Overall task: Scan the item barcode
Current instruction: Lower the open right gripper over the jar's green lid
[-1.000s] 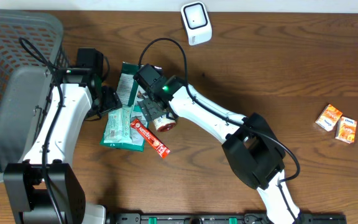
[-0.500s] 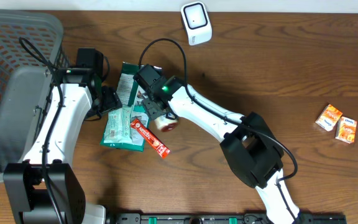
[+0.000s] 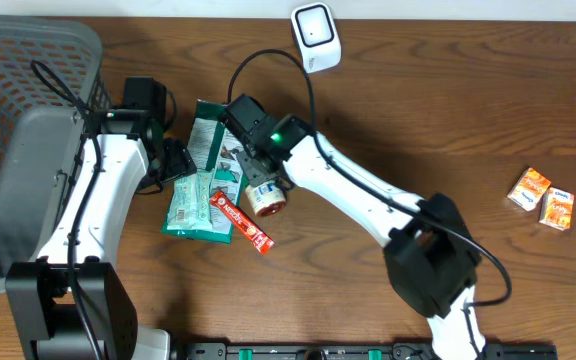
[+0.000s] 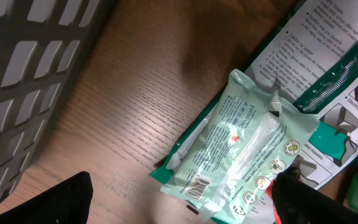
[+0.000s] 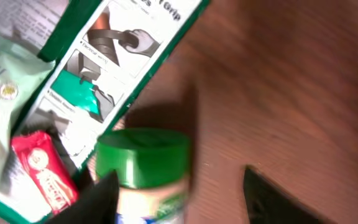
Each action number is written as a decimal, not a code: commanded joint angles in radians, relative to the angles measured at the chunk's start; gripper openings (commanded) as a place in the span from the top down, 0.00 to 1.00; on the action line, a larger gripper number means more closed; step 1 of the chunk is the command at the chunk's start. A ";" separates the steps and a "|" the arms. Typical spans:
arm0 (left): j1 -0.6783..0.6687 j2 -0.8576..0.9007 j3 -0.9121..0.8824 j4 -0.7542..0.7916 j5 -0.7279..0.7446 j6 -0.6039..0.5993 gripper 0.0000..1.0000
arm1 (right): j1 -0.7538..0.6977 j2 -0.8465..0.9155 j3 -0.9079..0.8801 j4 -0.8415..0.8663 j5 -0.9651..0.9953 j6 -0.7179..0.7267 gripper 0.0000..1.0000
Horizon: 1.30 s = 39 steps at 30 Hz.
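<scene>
A small jar with a green lid (image 5: 143,165) lies on the wood below the fingers of my right gripper (image 5: 180,179). The left finger sits above the jar; a strip of bare table shows between jar and right finger, so the jaws stand open above it. From overhead the jar (image 3: 266,197) pokes out below the right gripper (image 3: 258,178). The white scanner (image 3: 315,35) stands at the table's far edge. My left gripper (image 4: 182,202) hangs open over a pale green pouch (image 4: 247,155), whose barcode (image 4: 196,185) faces up.
A red snack bar (image 3: 240,220) and a green-edged instruction packet (image 3: 208,135) lie against the jar and pouch. A grey mesh basket (image 3: 28,60) fills the far left. Two orange boxes (image 3: 541,197) sit at the right.
The right arm has swung its elbow rightward and its wrist a little up and right over the jar, and its jaws have narrowed. The left arm has stayed still.
</scene>
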 commanded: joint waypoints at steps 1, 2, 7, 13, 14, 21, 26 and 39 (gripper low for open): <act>0.004 -0.020 0.013 -0.003 -0.009 0.002 0.07 | -0.003 -0.049 0.000 -0.009 0.024 0.000 0.19; 0.004 -0.020 0.012 -0.003 -0.008 0.002 0.07 | -0.003 -0.043 0.000 -0.008 -0.003 0.000 0.14; 0.004 -0.020 0.013 -0.003 -0.009 0.002 0.07 | 0.017 0.011 0.000 0.033 -0.063 0.014 0.01; 0.004 -0.020 0.013 -0.003 -0.009 0.002 0.07 | 0.031 0.104 0.000 0.070 -0.061 0.015 0.05; 0.004 -0.020 0.013 -0.003 -0.009 0.002 0.07 | 0.031 0.125 0.000 0.073 -0.061 0.015 0.09; 0.004 -0.020 0.013 -0.003 -0.009 0.002 0.07 | 0.021 0.133 0.002 0.072 -0.061 -0.016 0.51; 0.004 -0.020 0.013 -0.003 -0.009 0.002 0.07 | 0.002 -0.002 0.002 0.007 -0.048 -0.041 0.57; 0.004 -0.020 0.013 -0.003 -0.009 0.002 0.07 | -0.011 -0.048 0.001 -0.075 0.091 -0.022 0.59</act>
